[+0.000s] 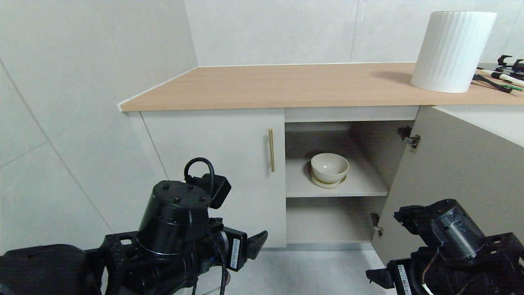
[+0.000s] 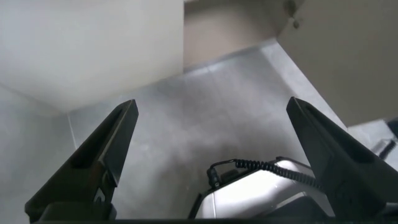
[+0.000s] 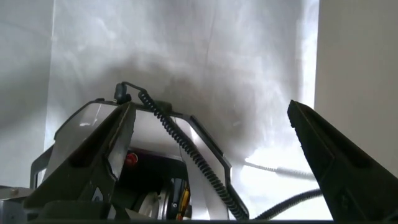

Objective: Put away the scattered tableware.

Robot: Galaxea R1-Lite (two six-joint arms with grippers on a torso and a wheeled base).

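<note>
On cabinet shelf (image 1: 360, 185), bowl (image 1: 329, 166) well apart from left claw (image 2: 211, 102).

Wooden countertop (image 1: 266, 86) carrying white ribbed cylinder (image 1: 452, 51) standing upright near right end. Dark-handled tools (image 1: 497, 78) lying just beside it at the edge. Upper cabinet shelf (image 1: 360, 184) bearing small plate (image 1: 327, 183), with cream bowl (image 1: 329, 166) sitting upright on plate. Lower shelf (image 1: 327, 225) lying beneath.

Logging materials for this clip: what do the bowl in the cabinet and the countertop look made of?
The bowl: probably glazed ceramic; cream, smooth, with a small glossy highlight inside. The countertop: wood or wood-look laminate, matte; tan with fine grain, which one is unclear.
</note>
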